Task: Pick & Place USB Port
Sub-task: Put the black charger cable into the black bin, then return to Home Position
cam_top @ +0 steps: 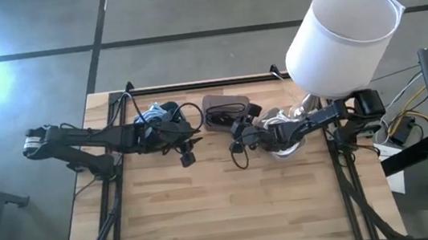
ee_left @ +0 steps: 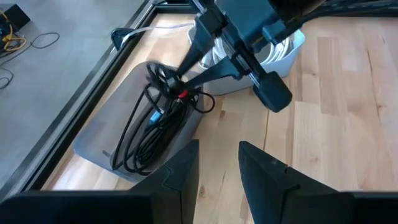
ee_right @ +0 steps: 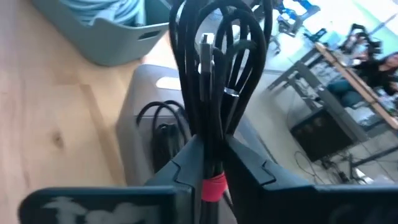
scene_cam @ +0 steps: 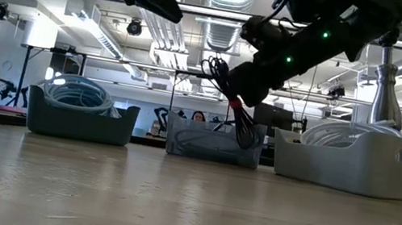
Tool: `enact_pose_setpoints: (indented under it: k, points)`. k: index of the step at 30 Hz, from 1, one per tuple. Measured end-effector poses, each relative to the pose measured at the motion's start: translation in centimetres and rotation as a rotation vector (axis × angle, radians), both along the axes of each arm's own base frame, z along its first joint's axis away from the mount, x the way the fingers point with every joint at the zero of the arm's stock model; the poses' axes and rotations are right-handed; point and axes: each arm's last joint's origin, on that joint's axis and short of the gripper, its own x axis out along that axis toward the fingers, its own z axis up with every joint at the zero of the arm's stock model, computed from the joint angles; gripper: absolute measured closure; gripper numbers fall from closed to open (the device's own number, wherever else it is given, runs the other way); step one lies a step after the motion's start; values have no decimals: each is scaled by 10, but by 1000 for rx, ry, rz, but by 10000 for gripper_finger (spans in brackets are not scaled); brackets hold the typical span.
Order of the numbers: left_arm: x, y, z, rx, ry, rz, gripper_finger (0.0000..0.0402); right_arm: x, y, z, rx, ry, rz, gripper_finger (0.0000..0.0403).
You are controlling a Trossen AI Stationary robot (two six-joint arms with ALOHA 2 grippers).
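A coiled black USB cable (ee_right: 214,74), tied with a red band, is in my right gripper (cam_top: 237,131), which is shut on it just in front of the grey bin (cam_top: 224,104). In the low view the coil (scene_cam: 242,123) hangs above the table. Two plugs show among the loops. Another black cable (ee_right: 163,124) lies inside the grey bin. My left gripper (ee_left: 219,152) is open and touches nothing; it hovers to the left of the coil (ee_left: 146,134), with its fingers pointing toward it. My right gripper pinches the cable bundle between its two fingers at the red band (ee_right: 213,184), where the strands are gathered. The fingers come from the table's right, slanting down. The coil is lifted clear of the table, and its loops (scene_cam: 246,136) hang below the fingers.
Three bins stand along the far edge: a teal one (scene_cam: 82,115) with pale cable on the left, the grey one (scene_cam: 212,143) in the middle and a white one (scene_cam: 349,158) on the right. A white lampshade (cam_top: 343,36) overhangs the far right corner. Bare wood (cam_top: 232,207) lies toward the near edge.
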Motion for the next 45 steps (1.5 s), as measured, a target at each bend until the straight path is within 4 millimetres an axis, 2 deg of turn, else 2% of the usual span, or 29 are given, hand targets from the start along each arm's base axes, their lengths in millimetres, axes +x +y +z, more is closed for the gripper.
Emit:
enact_pose_setpoints:
  k: [9,14,17,23,28,34,38,42,45]
  points:
    - [-1,0,-12,-4,24,0,286,-3,-4,6,-25,-86,-161,299]
    - [-2,0,-17,-4,29,0,286,-5,-5,8,-61,-110,-246,300]
    - [-2,0,-18,-4,30,-1,286,-4,-5,7,-51,-115,-238,307]
    - [-1,0,-17,-4,16,0,286,-3,9,9,-44,-94,-150,322]
    - [-1,0,-17,-4,12,-2,286,-10,32,28,-12,-178,-90,334]
    - [1,-9,-12,-4,-36,-44,286,-30,67,64,-11,-249,46,345]
    - [-3,-19,-8,-5,-53,-81,286,-54,87,83,21,-246,124,349]
    - [-15,-23,5,44,-104,-95,286,-84,99,91,57,-193,177,355]
    - [-31,-19,16,103,-150,-49,286,-106,100,93,99,-171,212,358]
